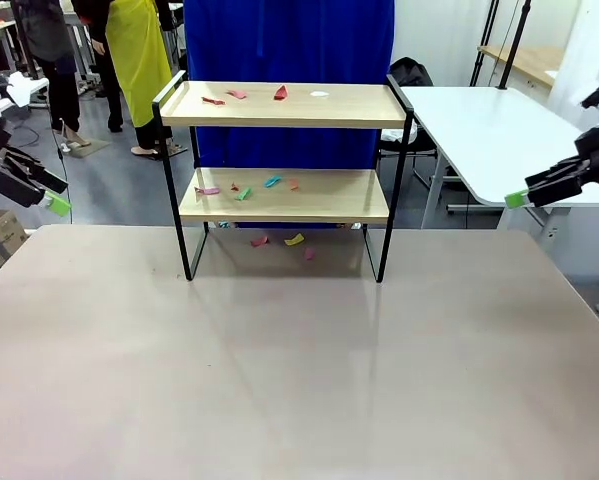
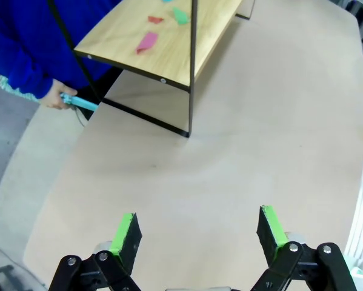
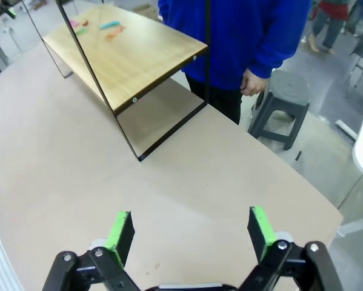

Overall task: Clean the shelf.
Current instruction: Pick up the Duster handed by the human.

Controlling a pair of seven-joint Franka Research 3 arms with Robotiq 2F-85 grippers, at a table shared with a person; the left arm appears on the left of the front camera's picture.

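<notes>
The shelf (image 1: 284,196), two light wooden boards in a thin black frame, stands at the far middle of the table. Coloured paper scraps (image 1: 245,189) lie on both boards and on the table under it (image 1: 294,240). Its lower board also shows in the left wrist view (image 2: 163,42) and the right wrist view (image 3: 129,57). My left gripper (image 1: 51,203) hangs open at the left edge, well clear of the shelf, its green pads (image 2: 125,233) apart over bare table. At the right edge my right gripper (image 1: 519,198) is open too, pads (image 3: 260,224) apart.
A person in blue (image 3: 242,30) stands behind the shelf, one hand holding a teal tool (image 2: 78,102). A grey stool (image 3: 284,103) and a white side table (image 1: 489,130) are at the far right. The beige table (image 1: 299,370) spreads wide in front.
</notes>
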